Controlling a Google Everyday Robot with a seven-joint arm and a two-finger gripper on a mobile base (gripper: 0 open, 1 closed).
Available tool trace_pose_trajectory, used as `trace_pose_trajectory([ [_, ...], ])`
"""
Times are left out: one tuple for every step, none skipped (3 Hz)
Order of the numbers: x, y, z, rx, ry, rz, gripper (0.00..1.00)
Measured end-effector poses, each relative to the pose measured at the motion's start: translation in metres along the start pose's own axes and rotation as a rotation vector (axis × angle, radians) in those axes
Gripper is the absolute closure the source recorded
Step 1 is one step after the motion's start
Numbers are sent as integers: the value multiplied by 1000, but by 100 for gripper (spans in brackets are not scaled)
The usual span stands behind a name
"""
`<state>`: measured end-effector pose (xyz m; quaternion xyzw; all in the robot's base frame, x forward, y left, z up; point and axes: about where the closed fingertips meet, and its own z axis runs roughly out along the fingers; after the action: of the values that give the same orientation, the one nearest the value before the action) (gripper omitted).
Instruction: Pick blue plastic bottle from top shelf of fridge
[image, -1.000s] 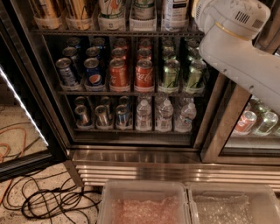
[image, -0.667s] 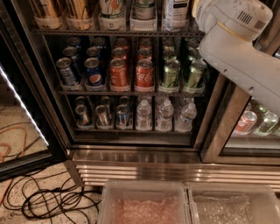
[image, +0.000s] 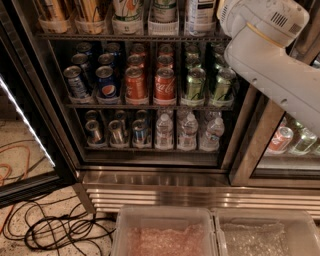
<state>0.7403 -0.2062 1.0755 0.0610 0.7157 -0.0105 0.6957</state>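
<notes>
The fridge (image: 160, 187) stands open in front of me, with a dark interior and a ribbed steel base. Its top shelf (image: 100, 36) runs along the upper edge of the view, with plastic holders on it. Only the lower part of the blue plastic bottle (image: 164, 11) shows, a pale bluish base in a white holder. It stands between a white-labelled bottle (image: 127, 10) and a white bottle with a dark label (image: 200, 12). My white arm (image: 270, 55) reaches up at the top right. The gripper is out of view past the top edge.
Soda cans (image: 164, 85) fill the middle rack. Small cans and clear water bottles (image: 187, 132) stand on the lower rack. The open door (image: 30, 145) is at the left, and black cables (image: 55, 227) lie on the floor. Two clear bins (image: 165, 235) sit in front. A second glass door (image: 290, 140) is at the right.
</notes>
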Motion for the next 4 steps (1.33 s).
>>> trace_pose_trajectory([
  [0, 0, 0, 0, 0, 0, 100],
  [-1, 0, 0, 0, 0, 0, 100],
  [-5, 1, -1, 1, 1, -10, 100],
  [-13, -9, -7, 22, 0, -25, 100],
])
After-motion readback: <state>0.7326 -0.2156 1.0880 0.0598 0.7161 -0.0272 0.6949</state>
